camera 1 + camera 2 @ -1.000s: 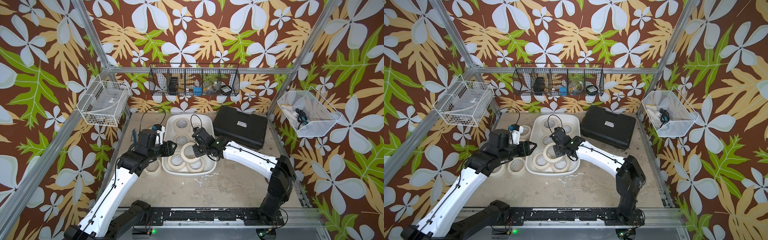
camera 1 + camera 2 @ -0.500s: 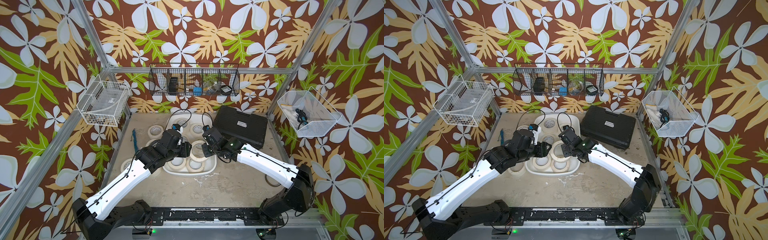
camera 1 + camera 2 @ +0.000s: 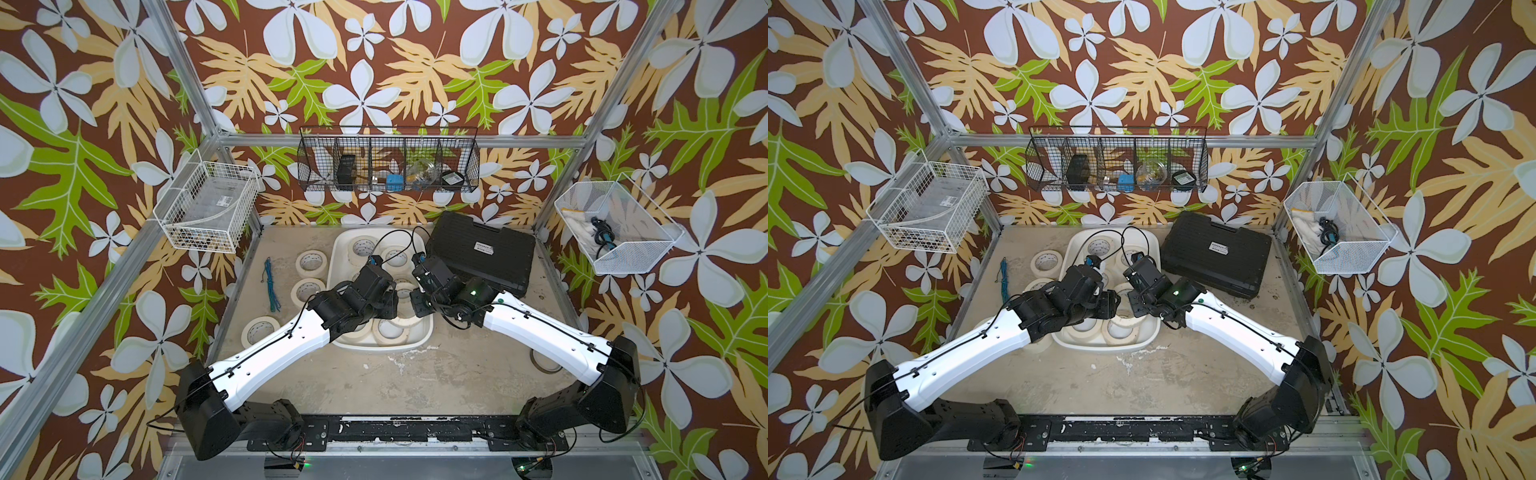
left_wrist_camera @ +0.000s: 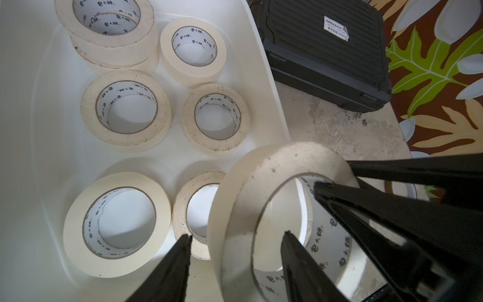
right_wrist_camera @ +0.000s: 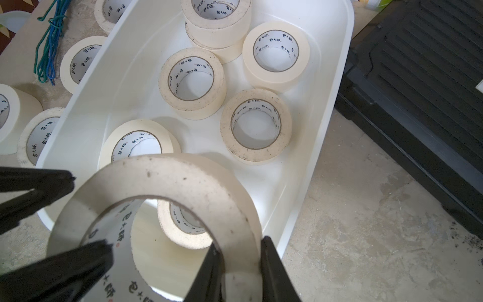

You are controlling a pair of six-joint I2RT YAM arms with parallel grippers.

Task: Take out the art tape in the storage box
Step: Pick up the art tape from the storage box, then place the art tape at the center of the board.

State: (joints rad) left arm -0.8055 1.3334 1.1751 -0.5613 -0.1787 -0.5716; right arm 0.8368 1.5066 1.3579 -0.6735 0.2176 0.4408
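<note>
Art tape (image 5: 167, 175): matt cream paper, edges dirt-speckled. Storage box (image 5: 326, 65): smooth white plastic, slight gloss. Black case (image 5: 431, 65), at box's 2 o'clock: ribbed matt plastic. Worktop (image 5: 366, 222): rough, stained, dull beige.

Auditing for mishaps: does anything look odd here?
One tape roll hangs tilted over the storage box, its wall pinched by the right claw while the open left claw straddles it elsewhere: two claws on one roll.

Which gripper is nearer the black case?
Right. The right gripper, holding a tape roll, is over the storage box rim nearest the black case; left gripper is farther in.
</note>
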